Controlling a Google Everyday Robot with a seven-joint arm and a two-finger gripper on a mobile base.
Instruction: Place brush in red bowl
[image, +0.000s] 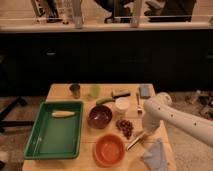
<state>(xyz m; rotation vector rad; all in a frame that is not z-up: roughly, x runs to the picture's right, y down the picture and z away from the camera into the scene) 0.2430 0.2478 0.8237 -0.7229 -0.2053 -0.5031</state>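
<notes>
The brush (134, 143) lies slanted on the wooden table (60, 92), just right of the red bowl (109, 150) at the front edge. Its lower left end points toward the bowl's rim. The bowl looks empty. My white arm comes in from the right and bends down over the brush's upper right end. There my gripper (148, 132) is down at table level, shut on the brush's handle. The brush still rests on the table.
A green tray (42, 142) holding a yellow item (62, 114) fills the left side. A maroon bowl (100, 116), dark grapes (125, 127), a white cup (121, 104) and a fork (138, 102) sit nearby. A blue-grey cloth (154, 155) lies front right.
</notes>
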